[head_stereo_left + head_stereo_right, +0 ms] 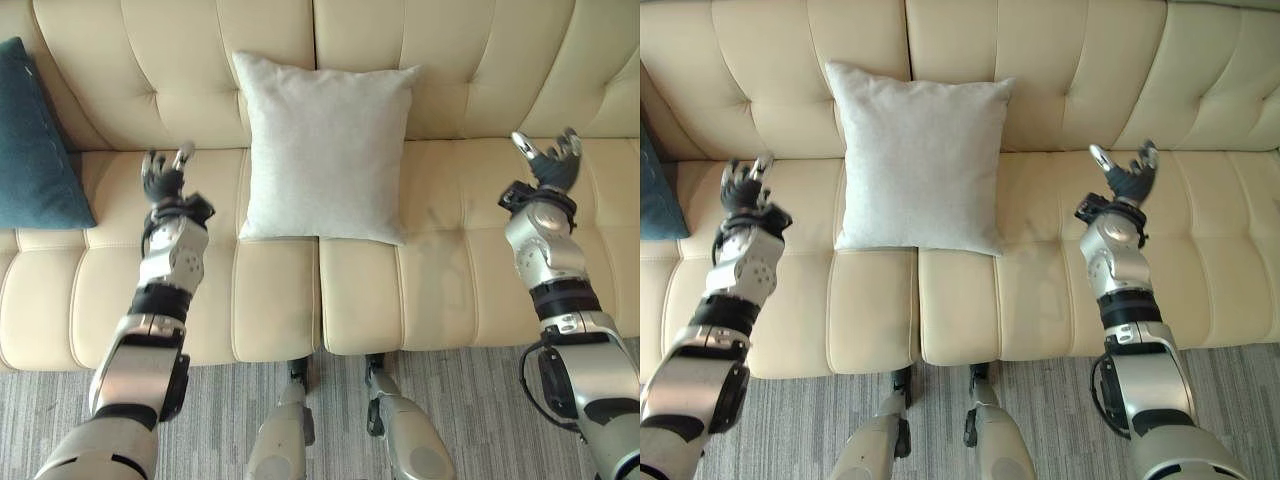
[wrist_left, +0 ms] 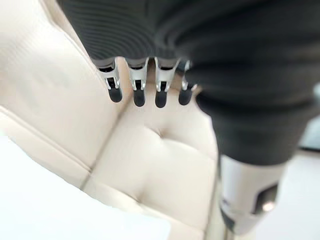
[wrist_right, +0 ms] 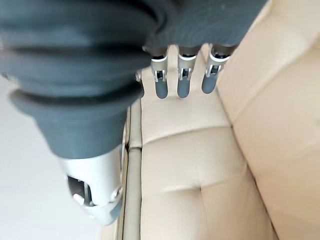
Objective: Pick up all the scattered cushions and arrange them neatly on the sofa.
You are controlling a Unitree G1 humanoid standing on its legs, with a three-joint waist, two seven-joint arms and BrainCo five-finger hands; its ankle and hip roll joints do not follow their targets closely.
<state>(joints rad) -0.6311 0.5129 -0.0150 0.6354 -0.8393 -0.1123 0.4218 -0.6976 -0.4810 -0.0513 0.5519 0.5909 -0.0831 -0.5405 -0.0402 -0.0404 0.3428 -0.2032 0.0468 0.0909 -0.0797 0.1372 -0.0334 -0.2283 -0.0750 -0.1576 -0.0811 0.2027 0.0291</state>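
Up on the cream sofa (image 1: 480, 290), seen from the left eye view, we've got the pale grey cushion (image 1: 325, 150) standing upright against the backrest, right over the seam between the two middle seat pads, so it already looks parked where it belongs. A teal cushion (image 1: 35, 140) leans at the far left end of the sofa, well apart from the grey one. Our left hand (image 1: 163, 180) hangs over the seat just left of the grey cushion, and our right hand (image 1: 550, 165) is well off to the right of it. Both have relaxed, spread fingers with nothing in them, which reads to us like arms flanking a cushion they aren't gripping.

Over in the right eye view it's the same layout: grey cushion centred and tidy, only an edge of the teal one visible at the left border, and striped grey carpet (image 1: 1240, 400) below the sofa front.

From the left wrist view, our fingers (image 2: 137, 90) point straight out over the tufted upholstery, holding nothing; a pale blurred shape sits at the picture's edge, and we can't tell what it is.

From the right wrist view, fingers (image 3: 182, 82) are likewise extended and empty above a seat pad.
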